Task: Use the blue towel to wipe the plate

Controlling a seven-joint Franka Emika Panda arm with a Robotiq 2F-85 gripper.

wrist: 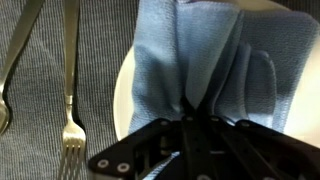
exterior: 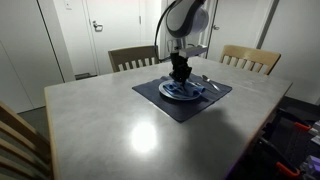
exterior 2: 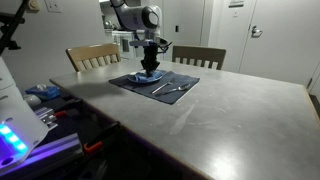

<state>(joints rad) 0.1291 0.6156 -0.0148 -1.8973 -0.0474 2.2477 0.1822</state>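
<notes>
The gripper [wrist: 192, 104] comes in from the bottom of the wrist view, its jaws drawn together on a bunched fold of the blue towel [wrist: 190, 45]. The towel lies over the plate [wrist: 125, 100], and white rim shows only at the towel's left and at the top and far right of that frame.

In both exterior views the plate sits on a dark placemat [exterior: 175, 108], a little above frame centre, with the arm standing over it. The mat lies close to the far edge of the table [exterior: 120, 135], though its corners stay inside the tabletop. From the mat's near edge, open grey tabletop stretches down to the bottom of each exterior view.

At the left of the wrist view a fork [wrist: 69, 90] lies on the mat just beside the plate's rim. A second utensil [wrist: 15, 65] lies further left, its end cut off by the frame.

Counted, there is one towel, one plate, one placemat and two utensils. Two chairs [exterior: 133, 57] stand at the table's far edge, and a third chair [exterior: 15, 140] shows at lower left in an exterior view.
</notes>
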